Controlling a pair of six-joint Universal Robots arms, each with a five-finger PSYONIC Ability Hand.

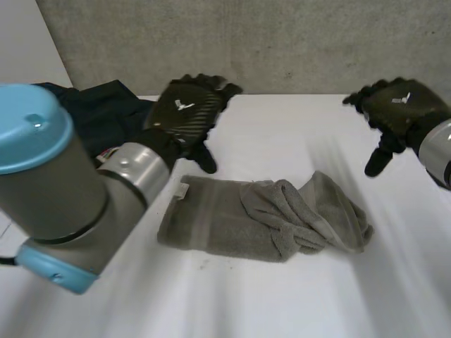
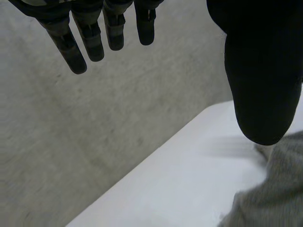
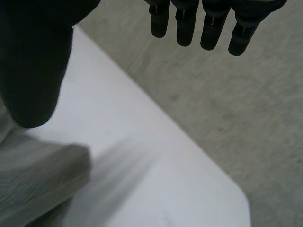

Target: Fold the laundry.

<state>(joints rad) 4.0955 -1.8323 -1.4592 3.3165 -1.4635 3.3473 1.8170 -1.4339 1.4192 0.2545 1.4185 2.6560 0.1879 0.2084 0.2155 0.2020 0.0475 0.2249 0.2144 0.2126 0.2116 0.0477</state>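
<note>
A grey towel (image 1: pixel 264 218) lies in the middle of the white table (image 1: pixel 282 127), its left part flat, its right part bunched into rolls. My left hand (image 1: pixel 187 109) hovers above the towel's far left corner, open, fingers straight, thumb pointing down, holding nothing. In the left wrist view its fingers (image 2: pixel 90 33) stretch toward the wall and the thumb (image 2: pixel 262 71) hangs over the towel's edge (image 2: pixel 274 189). My right hand (image 1: pixel 398 105) floats open, off the towel's far right end. Its fingers (image 3: pixel 208 23) are straight and the thumb (image 3: pixel 33 61) hangs over the towel (image 3: pixel 33 184).
A pile of dark clothes (image 1: pixel 106 116) lies at the table's far left, behind my left arm (image 1: pixel 63 190). A grey concrete wall (image 1: pixel 282 42) stands close behind the table's far edge. The table's right corner (image 3: pixel 236 198) is near the right hand.
</note>
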